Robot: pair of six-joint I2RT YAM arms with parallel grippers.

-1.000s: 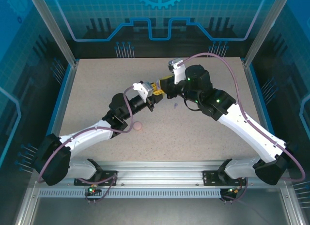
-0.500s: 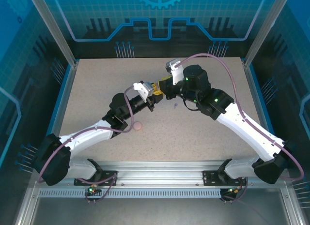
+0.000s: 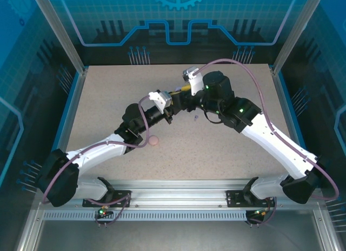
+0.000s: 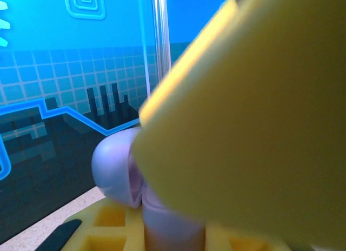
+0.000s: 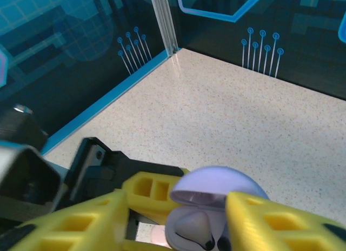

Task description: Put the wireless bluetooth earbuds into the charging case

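Left gripper (image 3: 174, 101) reaching inward, jaws closed, right gripper (image 5: 178, 201) tip-to-tip with it, jaws seemingly parted

Robotics lab: enclosed two-arm bench cell

White-and-black jointed left arm (image 3: 97, 151) and matching right arm (image 3: 281, 145) sit side by side, fixed through black brackets (image 3: 113, 197) to a slotted aluminium rail (image 3: 178, 214) at the near edge of a speckled beige tabletop (image 3: 108, 88); silver aluminium extrusion posts (image 3: 58, 29) frame the cell; walls are glossy blue panels (image 3: 173, 24) printed with grid, circuit-trace and gear graphics, same panels behind the work in both wrist views; loose purple cables (image 3: 224, 60) loop along the arms; small green status lights (image 3: 238, 105) glow on the joints; cameras ride on each wrist plus one fixed overhead, so an instrumented test rig
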